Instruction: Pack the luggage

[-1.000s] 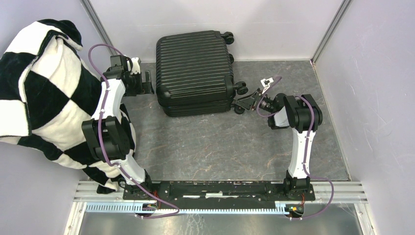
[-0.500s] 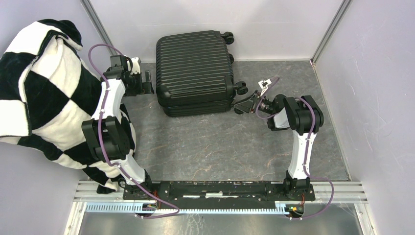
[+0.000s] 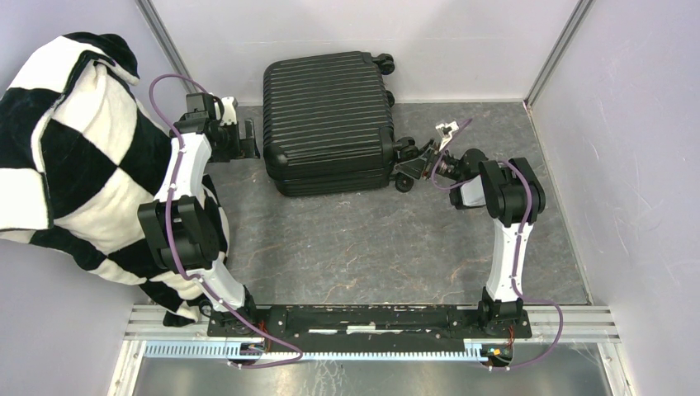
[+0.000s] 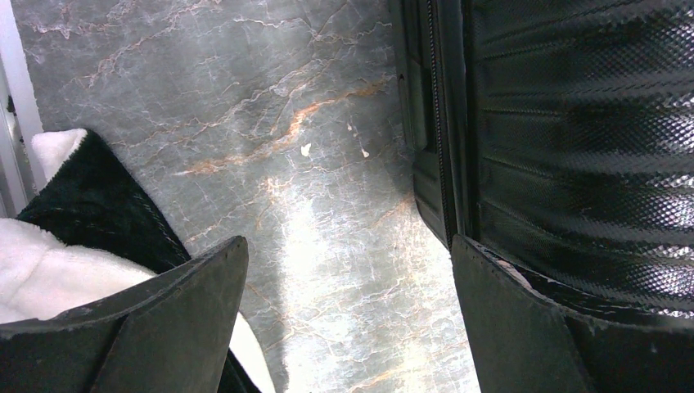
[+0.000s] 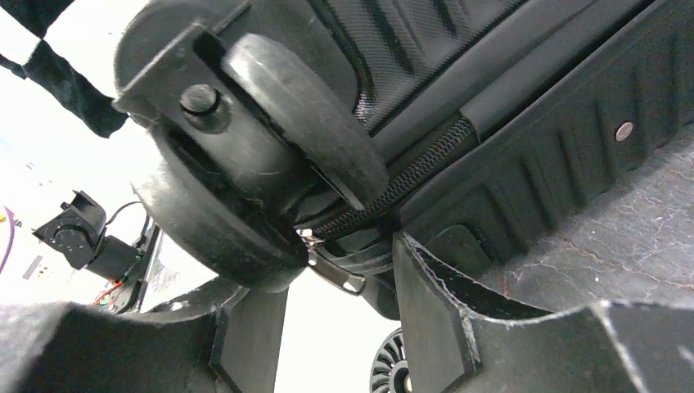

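Note:
The luggage, a black ribbed hard-shell suitcase, lies shut on the grey table at the back centre. My left gripper stands open beside its left edge, with only bare table between the fingers and the shell just past the right finger. My right gripper is at the suitcase's right side, under a caster wheel. Its jaws stand apart. The metal zipper pull hangs in the gap at the fingertips, below the zipper, and the fingers do not clamp it.
A black-and-white checkered blanket is heaped along the left wall, and its edge shows beside the left finger. Walls close in the table at the back and on the right. A second caster wheel shows below the right gripper.
My right gripper has risen a little, in under the suitcase's caster wheel by the zipper. The left arm and the suitcase have not moved.

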Controlling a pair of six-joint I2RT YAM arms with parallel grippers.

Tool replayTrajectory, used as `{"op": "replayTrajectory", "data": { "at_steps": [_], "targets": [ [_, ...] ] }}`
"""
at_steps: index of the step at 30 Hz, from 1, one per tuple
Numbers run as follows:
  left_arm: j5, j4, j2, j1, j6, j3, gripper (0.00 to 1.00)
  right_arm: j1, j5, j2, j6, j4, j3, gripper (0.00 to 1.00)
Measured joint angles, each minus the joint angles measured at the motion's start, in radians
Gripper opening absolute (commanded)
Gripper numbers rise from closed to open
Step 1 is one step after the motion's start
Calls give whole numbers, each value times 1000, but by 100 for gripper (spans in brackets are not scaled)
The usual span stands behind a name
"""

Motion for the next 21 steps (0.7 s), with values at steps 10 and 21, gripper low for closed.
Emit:
{"op": "replayTrajectory", "data": {
  "at_steps": [10,21],
  "targets": [
    [-3,0,0,0,0,0,100,3,-30,26,31,5,25,46],
    [-3,0,0,0,0,0,100,19,-31,26,14,2,-30,38]
  ]
}}
